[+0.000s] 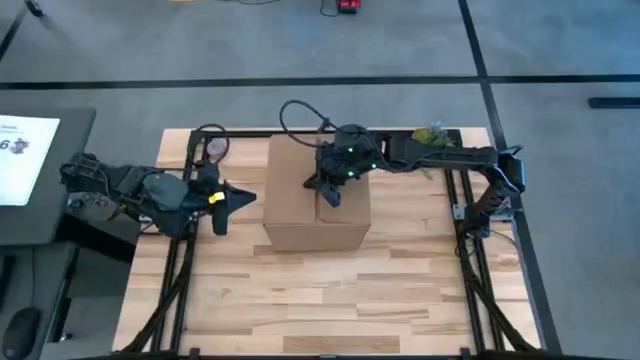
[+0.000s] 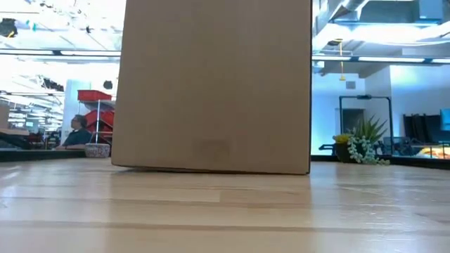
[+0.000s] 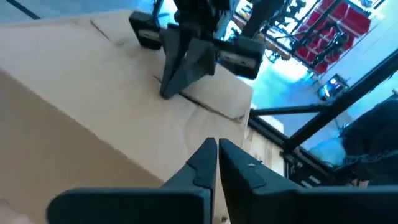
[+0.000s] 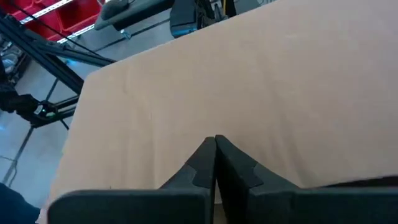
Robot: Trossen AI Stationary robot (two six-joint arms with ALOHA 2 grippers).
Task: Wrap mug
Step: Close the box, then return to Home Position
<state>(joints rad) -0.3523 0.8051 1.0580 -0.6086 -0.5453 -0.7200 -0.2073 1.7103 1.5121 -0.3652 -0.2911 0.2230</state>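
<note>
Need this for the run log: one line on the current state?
right gripper: shut, on top of cardboard box | left gripper: shut, beside box | mug: not visible

We've got one big obstacle here: the cardboard box point(image 1: 316, 195) sits mid-table toward the back and blocks the way straight across between the two arms. The right gripper point(image 1: 330, 192), fingers pressed together, is down on the box top, so that surface is partly taken. The left gripper point(image 1: 240, 196), fingers closed too, hangs just beside the box's left wall, a narrow gap between them. In front of the box we see bare table point(image 1: 330, 300), wide open from edge to edge. At the back right corner a small plant point(image 1: 432, 135) crowds the rail.
</note>
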